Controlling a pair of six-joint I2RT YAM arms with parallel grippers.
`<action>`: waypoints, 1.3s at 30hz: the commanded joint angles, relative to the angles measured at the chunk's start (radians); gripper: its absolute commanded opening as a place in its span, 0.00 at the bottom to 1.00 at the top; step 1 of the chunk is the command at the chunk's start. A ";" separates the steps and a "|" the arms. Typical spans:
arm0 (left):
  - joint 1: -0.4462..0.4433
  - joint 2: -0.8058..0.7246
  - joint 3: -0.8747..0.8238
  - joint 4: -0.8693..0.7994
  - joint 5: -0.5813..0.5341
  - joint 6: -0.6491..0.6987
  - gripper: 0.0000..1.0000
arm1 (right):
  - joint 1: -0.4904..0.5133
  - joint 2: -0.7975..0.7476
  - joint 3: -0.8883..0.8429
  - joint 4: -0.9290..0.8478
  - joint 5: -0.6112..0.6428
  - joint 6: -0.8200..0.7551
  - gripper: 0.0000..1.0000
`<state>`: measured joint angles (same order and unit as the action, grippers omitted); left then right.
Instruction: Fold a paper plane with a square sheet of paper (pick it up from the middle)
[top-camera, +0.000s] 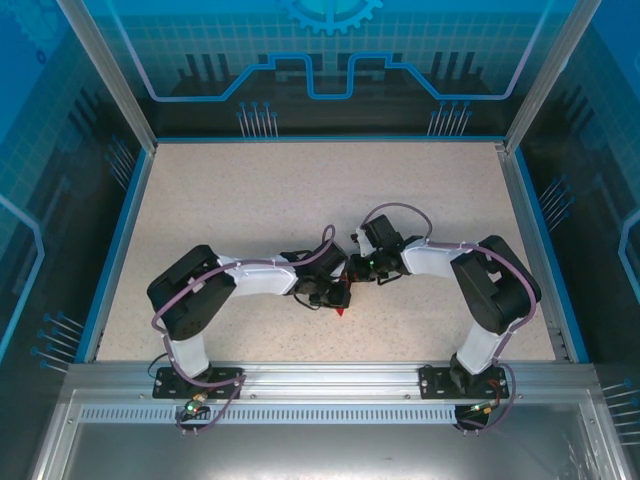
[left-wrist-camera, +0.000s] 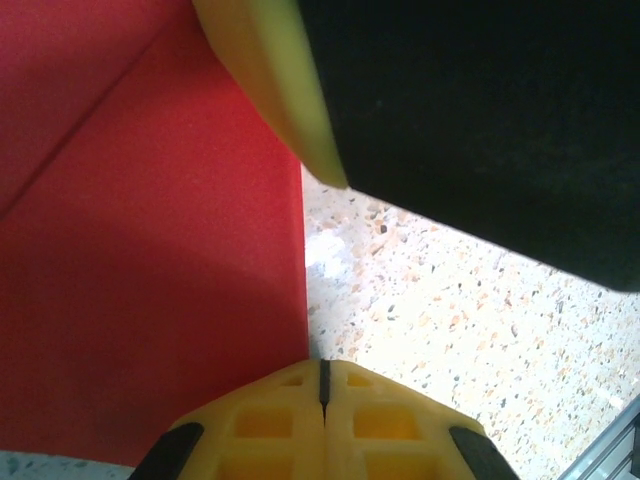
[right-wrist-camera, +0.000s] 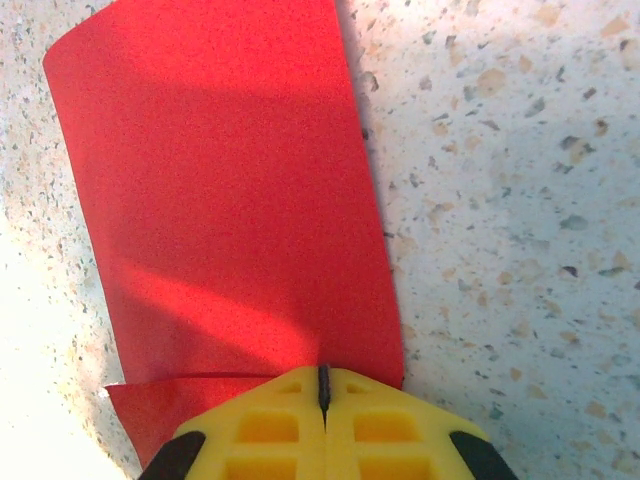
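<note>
Paper (right-wrist-camera: 220, 200): red, creased, just near of the table (top-camera: 300, 200) centre, between the two arms. I see the left gripper (left-wrist-camera: 322, 392) closed tight, pinching the paper's edge. The right gripper (right-wrist-camera: 322, 388) is likewise closed, clamped on its end.

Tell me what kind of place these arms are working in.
Probably a robotics lab work cell: a speckled tabletop fenced in by aluminium posts and blue printed panels with circuit-style graphics.
</note>
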<state>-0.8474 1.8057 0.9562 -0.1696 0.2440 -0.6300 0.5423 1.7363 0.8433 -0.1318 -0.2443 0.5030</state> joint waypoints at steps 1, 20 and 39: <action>-0.022 -0.004 -0.046 -0.031 0.034 -0.022 0.03 | -0.033 0.061 -0.056 -0.161 0.105 -0.022 0.00; -0.072 -0.090 -0.132 -0.071 0.018 -0.064 0.03 | -0.039 0.071 -0.051 -0.164 0.116 -0.030 0.00; -0.009 -0.167 0.030 -0.054 0.004 -0.018 0.02 | -0.040 0.034 -0.067 -0.154 0.092 -0.025 0.00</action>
<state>-0.8757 1.6596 0.9550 -0.2306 0.2485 -0.6739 0.5331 1.7340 0.8360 -0.1261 -0.2619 0.4957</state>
